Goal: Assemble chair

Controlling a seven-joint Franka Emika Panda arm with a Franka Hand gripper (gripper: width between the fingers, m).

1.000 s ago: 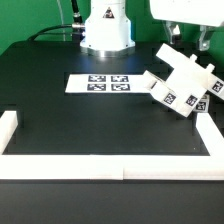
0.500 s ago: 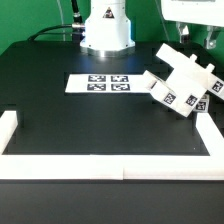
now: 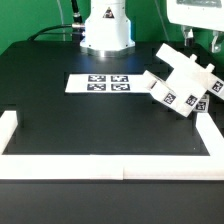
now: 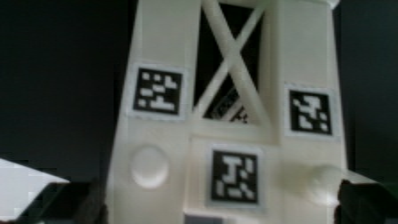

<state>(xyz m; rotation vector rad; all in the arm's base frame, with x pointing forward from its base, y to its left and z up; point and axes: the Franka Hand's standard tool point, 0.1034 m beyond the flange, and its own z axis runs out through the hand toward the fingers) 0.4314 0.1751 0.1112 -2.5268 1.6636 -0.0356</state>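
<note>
The white chair (image 3: 181, 84) lies on the black table at the exterior view's right, as chunky pieces clustered together with marker tags on their faces. My gripper (image 3: 201, 42) hangs just above its far end with the fingers spread apart and nothing held. In the wrist view the chair (image 4: 214, 120) fills the picture: an upright frame with a cross brace and three tags. My gripper (image 4: 217, 206) shows only as dark fingers (image 4: 68, 203) at either side of that frame, open around it. I cannot tell whether they touch it.
The marker board (image 3: 105, 83) lies flat in the middle of the table. Low white border rails run along the front (image 3: 120, 167), the left (image 3: 8, 125) and the right (image 3: 214, 140). The arm's white base (image 3: 106, 30) stands at the back.
My gripper has shifted toward the exterior view's right, above the chair. The chair pieces have not moved.
</note>
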